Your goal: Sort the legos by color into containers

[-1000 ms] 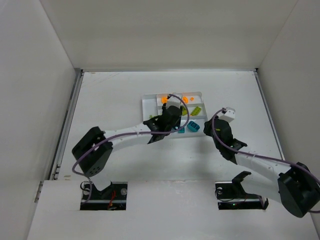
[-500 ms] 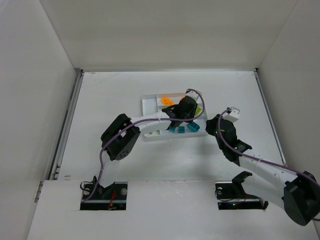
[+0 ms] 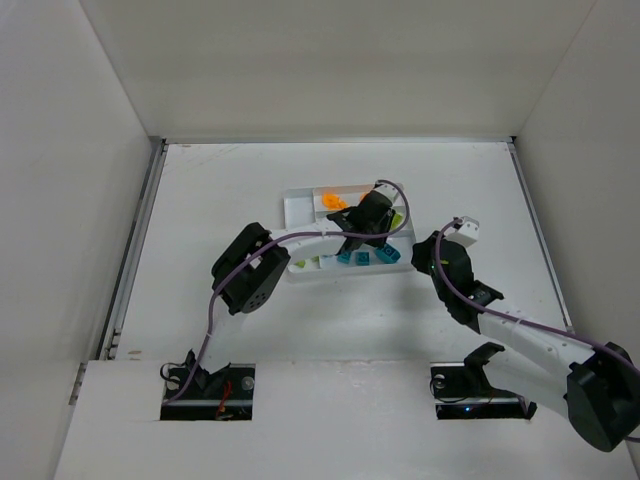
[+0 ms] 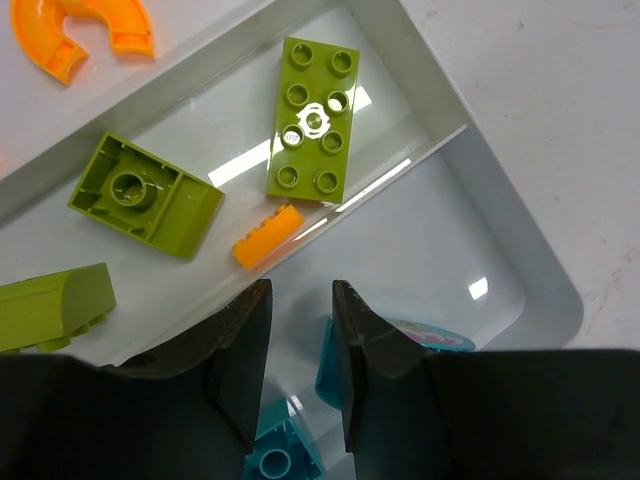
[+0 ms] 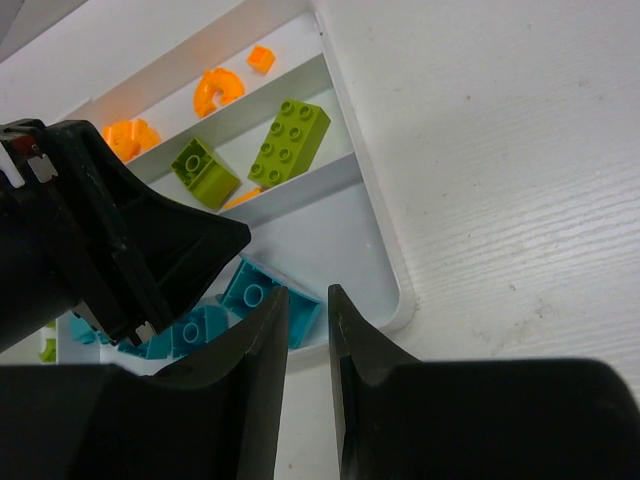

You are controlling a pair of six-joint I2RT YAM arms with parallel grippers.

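The white tray (image 3: 290, 205) holds the legos in long sections: orange (image 5: 222, 90) at the back, lime green (image 4: 312, 118) in the middle, teal (image 5: 250, 290) at the front. A small orange piece (image 4: 267, 236) lies in the lime section beside a lime brick (image 4: 145, 195). My left gripper (image 4: 302, 295) hangs over the tray's right end, above the teal section. Its jaws stand a little apart with nothing between them. My right gripper (image 5: 309, 300) hovers by the tray's near right corner, jaws almost together and empty.
The tray's raised rim (image 5: 375, 240) and dividers lie just under both grippers. The left gripper's black body (image 5: 120, 240) is close to the right gripper's left side. White table (image 3: 220, 180) surrounds the tray, with walls on three sides.
The left arm has swung right across the tray to its right end, and its jaws have narrowed. The right gripper has barely moved.
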